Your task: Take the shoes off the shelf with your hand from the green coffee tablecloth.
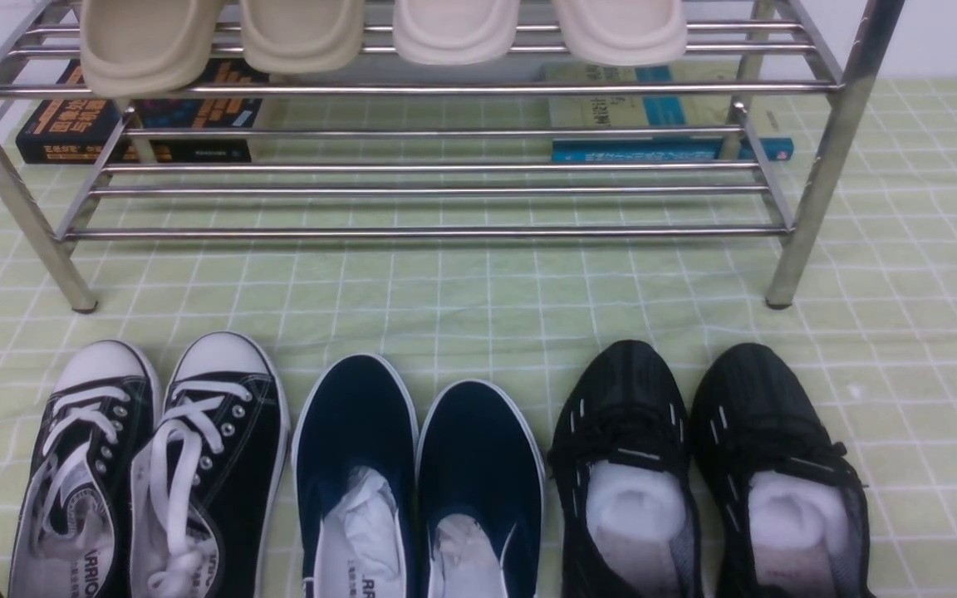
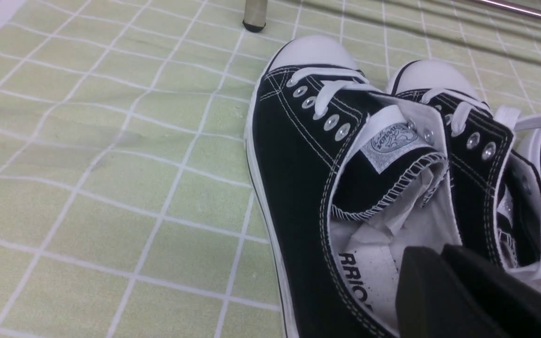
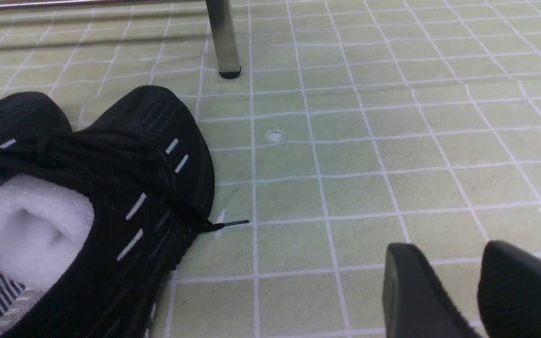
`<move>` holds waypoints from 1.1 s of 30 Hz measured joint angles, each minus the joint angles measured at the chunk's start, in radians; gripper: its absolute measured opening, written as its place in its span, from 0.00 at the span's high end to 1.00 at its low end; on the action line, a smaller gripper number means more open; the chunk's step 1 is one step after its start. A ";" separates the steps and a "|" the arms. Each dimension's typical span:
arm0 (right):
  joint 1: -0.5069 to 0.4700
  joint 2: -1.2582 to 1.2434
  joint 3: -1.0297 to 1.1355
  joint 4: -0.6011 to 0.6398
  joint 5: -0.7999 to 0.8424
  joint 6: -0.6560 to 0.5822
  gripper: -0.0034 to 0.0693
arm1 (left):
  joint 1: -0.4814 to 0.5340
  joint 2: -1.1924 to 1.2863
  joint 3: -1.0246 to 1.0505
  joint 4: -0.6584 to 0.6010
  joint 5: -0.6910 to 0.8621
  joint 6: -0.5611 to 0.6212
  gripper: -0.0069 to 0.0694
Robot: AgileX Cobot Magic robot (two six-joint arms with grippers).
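The shoes, black canvas sneakers (image 1: 146,465) with white laces and toe caps, stand side by side on the green coffee tablecloth (image 1: 445,299) at the front left, in front of the shelf (image 1: 429,166). In the left wrist view my left gripper (image 2: 439,251) hangs over the heel opening of the outer sneaker (image 2: 298,155). Its black fingers (image 2: 421,291) are pressed together with nothing visible between them. My right gripper (image 3: 451,253) is open just above bare cloth (image 3: 369,155), beside the black mesh shoe (image 3: 134,188). Neither gripper shows clearly in the front view.
Navy slip-ons (image 1: 412,465) and black mesh shoes (image 1: 694,465) stand in the same row as the sneakers. Beige slippers (image 1: 296,33) sit on the chrome shelf's upper tier. Books (image 1: 113,124) (image 1: 653,116) lie behind it. Shelf legs (image 2: 255,14) (image 3: 223,42) stand close ahead.
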 joint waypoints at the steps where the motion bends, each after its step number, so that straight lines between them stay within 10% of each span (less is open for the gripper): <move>1: 0.000 0.000 0.000 0.000 0.000 0.000 0.63 | 0.000 0.000 0.000 0.000 0.000 0.000 0.82; 33: 0.000 0.000 0.000 0.000 0.000 0.000 0.63 | 0.000 0.000 0.001 0.045 -0.001 0.001 0.80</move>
